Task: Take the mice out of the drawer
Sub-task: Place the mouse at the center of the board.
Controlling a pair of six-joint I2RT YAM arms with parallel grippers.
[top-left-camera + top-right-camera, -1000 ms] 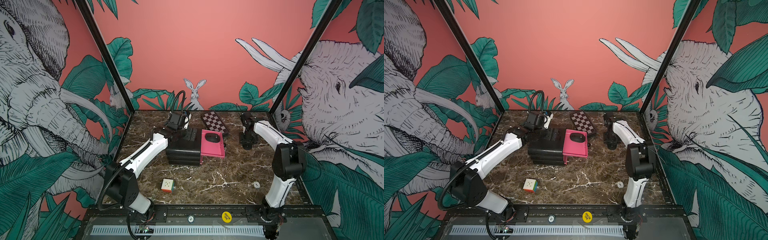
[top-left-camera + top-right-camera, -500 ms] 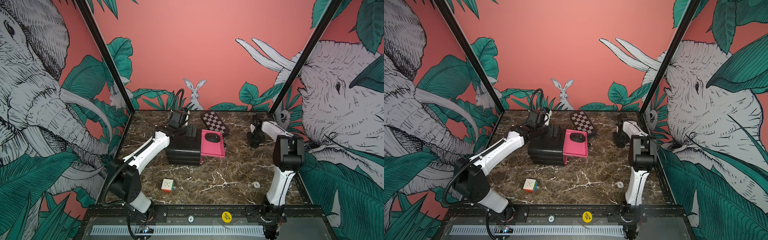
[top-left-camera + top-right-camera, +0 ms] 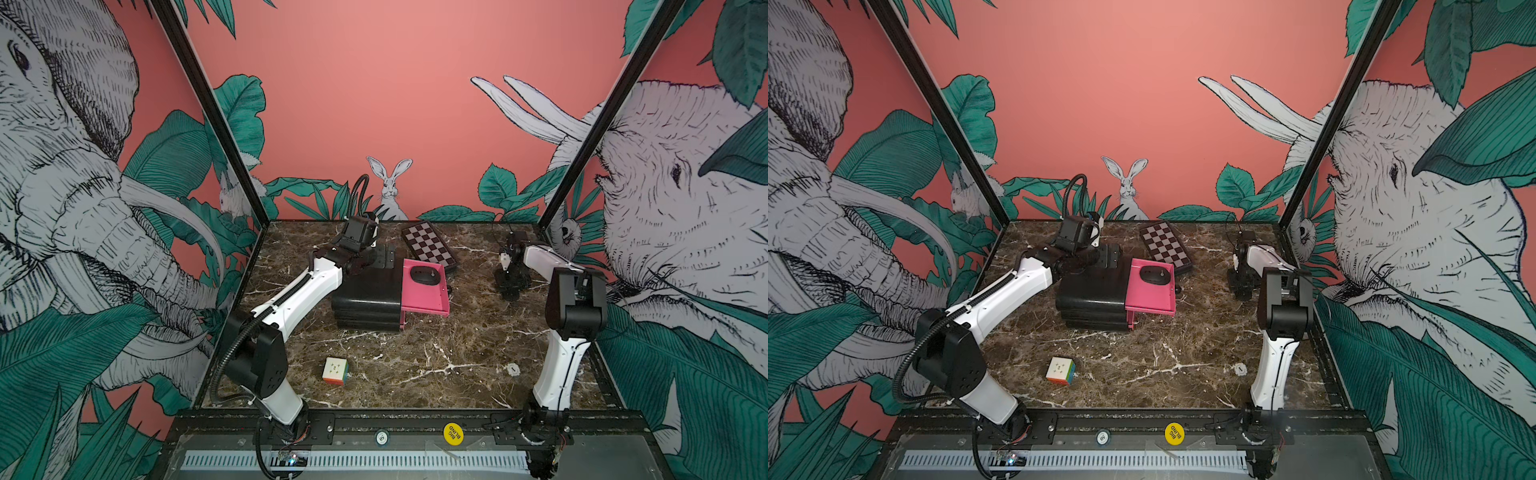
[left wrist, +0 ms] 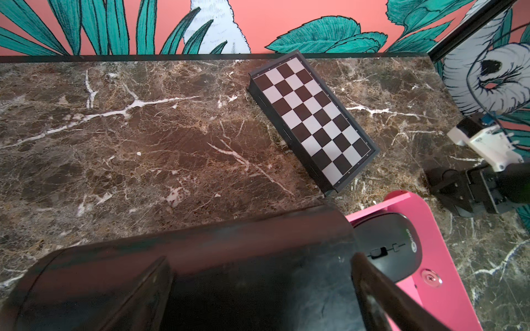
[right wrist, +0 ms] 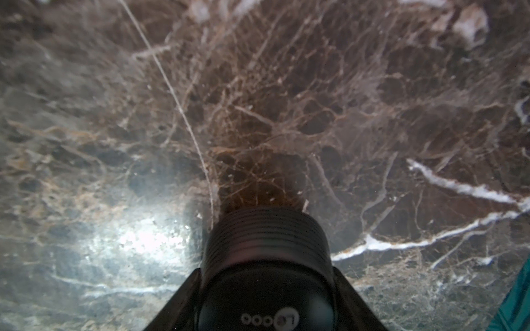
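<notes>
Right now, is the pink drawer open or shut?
Open. In both top views the drawer sticks out sideways from the black box, and a black mouse lies in it, uncovered.

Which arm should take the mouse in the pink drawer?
Probably right: the pink drawer opens toward that side, though the right pincer must first release its held mouse. The left pincer sits open atop the black cabinet, likely steadying it.

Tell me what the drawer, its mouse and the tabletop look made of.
Drawer: likely plastic, smooth pink, thin even walls. Mouse: probably matte black plastic, dull sheen. Tabletop: marble or marble-look laminate, brown, white-veined, polished enough to show glare.
</notes>
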